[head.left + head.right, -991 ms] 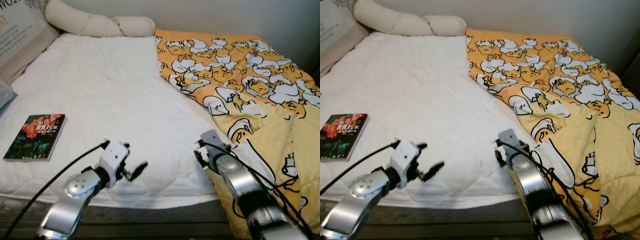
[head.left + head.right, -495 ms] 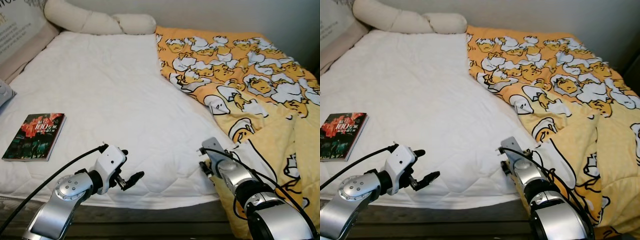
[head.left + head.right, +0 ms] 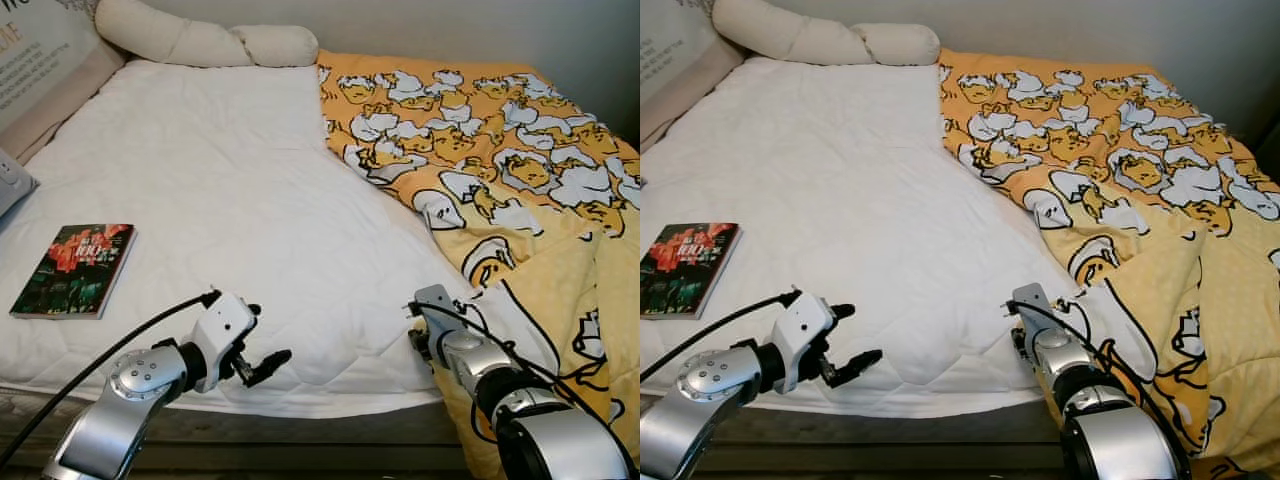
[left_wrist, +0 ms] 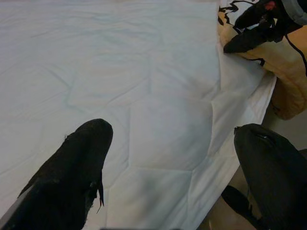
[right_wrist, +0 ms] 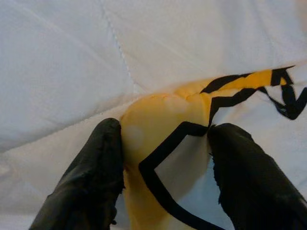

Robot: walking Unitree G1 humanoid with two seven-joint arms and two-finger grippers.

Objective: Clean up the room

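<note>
A yellow blanket (image 3: 500, 170) with a cartoon egg print covers the right half of the bed, over a white quilted mattress cover (image 3: 210, 180). Its near left corner lies at the bed's front edge. My right gripper (image 5: 165, 158) is there, open around a bunched yellow fold of the blanket (image 5: 158, 120) between its two black fingers; it also appears as the right gripper (image 3: 415, 330). My left gripper (image 3: 262, 335) hovers open over the white cover near the front edge, holding nothing. A dark book (image 3: 75, 270) with a red cover picture lies flat at the left.
A long cream pillow (image 3: 200, 45) lies along the head of the bed. A printed cushion (image 3: 40, 60) leans at the far left, with a pale grey object (image 3: 10, 180) below it. The bed's front edge (image 3: 330, 405) drops off just behind my grippers.
My right arm has reached down to the blanket's near corner. The left gripper has dropped slightly toward the front edge. The camera has shifted a little.
</note>
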